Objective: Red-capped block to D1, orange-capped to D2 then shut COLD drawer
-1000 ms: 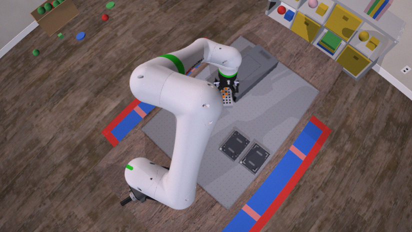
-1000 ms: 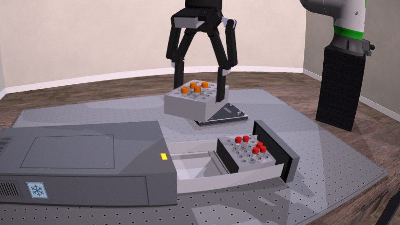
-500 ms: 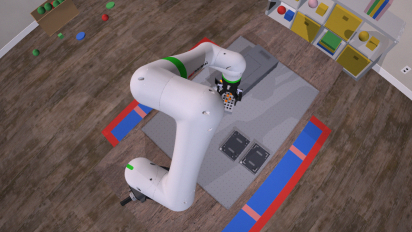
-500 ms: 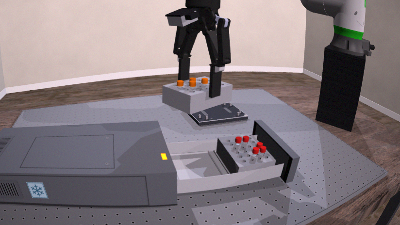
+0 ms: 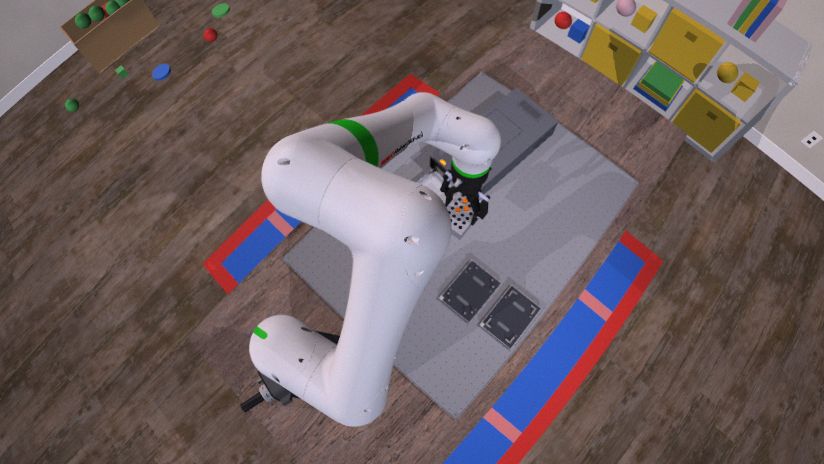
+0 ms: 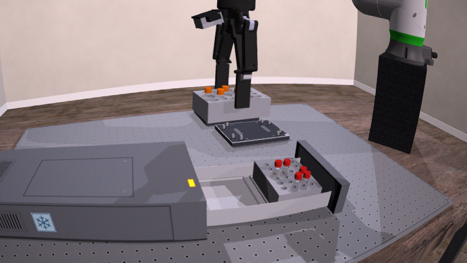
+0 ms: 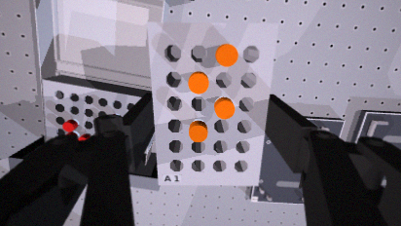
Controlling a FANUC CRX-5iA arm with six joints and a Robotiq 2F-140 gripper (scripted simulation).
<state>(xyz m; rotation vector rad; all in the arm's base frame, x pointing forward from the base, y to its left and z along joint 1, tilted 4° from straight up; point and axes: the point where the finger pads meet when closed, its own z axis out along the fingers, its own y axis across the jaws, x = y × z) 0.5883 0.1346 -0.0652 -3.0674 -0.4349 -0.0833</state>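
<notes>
At the upper middle of the exterior view, the gripper [image 5: 464, 201] [image 6: 232, 88] [image 7: 209, 109] pinches the orange-capped block [image 5: 460, 214] [image 6: 233, 106] [image 7: 209, 177], raised off the deck [image 5: 553, 230] [image 6: 156, 134] [image 7: 311, 29]. At lower right, the red-capped block [image 6: 298, 191] [image 7: 51, 113] sits in the open drawer [image 6: 267, 213] [image 7: 46, 49]. The amber lamp [image 5: 442, 162] [image 6: 191, 182], lower centre, is lit.

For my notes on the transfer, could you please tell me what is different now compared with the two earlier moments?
The gripper, holding the orange-capped block throughout, has moved away from the cooler, toward the deck slots, and turned. The red-capped block, the open drawer and the lit lamp stayed unchanged.
</notes>
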